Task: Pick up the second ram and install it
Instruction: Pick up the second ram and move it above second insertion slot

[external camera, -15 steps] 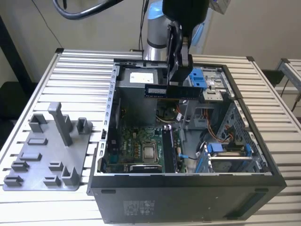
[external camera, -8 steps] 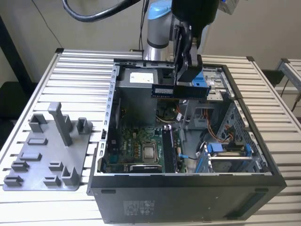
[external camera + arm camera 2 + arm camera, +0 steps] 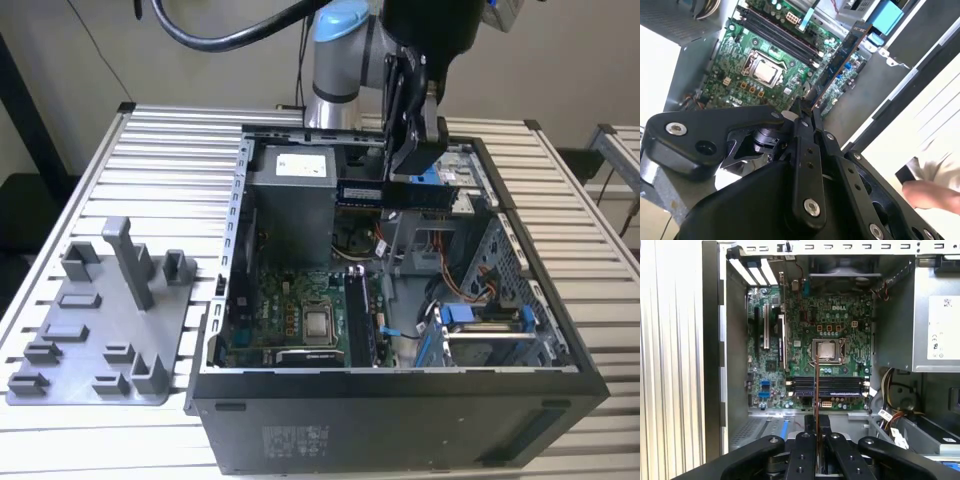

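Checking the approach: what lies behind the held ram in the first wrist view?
The motherboard, processor socket and memory slots; the second ram hides a thin strip of them.

Showed open air below the claw [image 3: 817, 424] and second ram [image 3: 839, 67] down to the memory slots [image 3: 827, 386], power supply [image 3: 940, 310] and cables [image 3: 890, 412] crowding one side.

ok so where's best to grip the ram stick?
Pinch the ram by its flat faces at the upper long edge, from above, as the tool holds it now. The stick is thin and level, and that probably leaves its lower edge free for the memory slots.
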Tool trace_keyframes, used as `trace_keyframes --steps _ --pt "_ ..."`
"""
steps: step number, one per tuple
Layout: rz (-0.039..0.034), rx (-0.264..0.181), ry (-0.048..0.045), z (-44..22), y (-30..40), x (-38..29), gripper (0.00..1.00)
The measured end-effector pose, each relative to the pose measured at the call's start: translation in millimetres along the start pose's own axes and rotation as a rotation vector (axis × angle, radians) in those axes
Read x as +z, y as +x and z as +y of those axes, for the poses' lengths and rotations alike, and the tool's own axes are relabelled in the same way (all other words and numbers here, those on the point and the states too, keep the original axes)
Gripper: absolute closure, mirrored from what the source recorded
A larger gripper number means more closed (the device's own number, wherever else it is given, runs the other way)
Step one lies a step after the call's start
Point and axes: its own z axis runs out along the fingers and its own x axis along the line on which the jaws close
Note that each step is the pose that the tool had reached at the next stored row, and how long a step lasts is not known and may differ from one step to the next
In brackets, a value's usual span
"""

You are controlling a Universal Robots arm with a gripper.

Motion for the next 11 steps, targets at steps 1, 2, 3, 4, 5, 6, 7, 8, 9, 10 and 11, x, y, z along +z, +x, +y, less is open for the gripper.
trace_keyframes --steps 1,2,3,4,5,6,7,8,9,10,11 --pt "0.0 0.0 0.0 0.0 0.0 0.0 0.86" --pt "0.0 0.0 0.0 0.0 0.0 0.0 0.86" --pt "-0.0001 0.0 0.0 0.0 0.0 0.0 0.86" --pt "0.0 0.0 0.0 0.0 0.0 0.0 0.86" --pt "0.0 0.0 0.0 0.0 0.0 0.0 0.86" --pt "0.0 0.0 0.0 -0.1 -0.2 0.0 0.86" --pt "0.0 0.0 0.0 -0.1 -1.0 0.0 0.86" --pt "0.0 0.0 -0.0001 -0.1 -2.5 -0.1 0.86" --pt "-0.0002 0.0 0.0 0.0 -4.6 -0.1 0.86" --pt "0.0 0.0 0.0 0.1 -7.4 -0.3 0.86" --pt "0.0001 0.0 0.0 0.2 -10.7 -0.4 0.86"
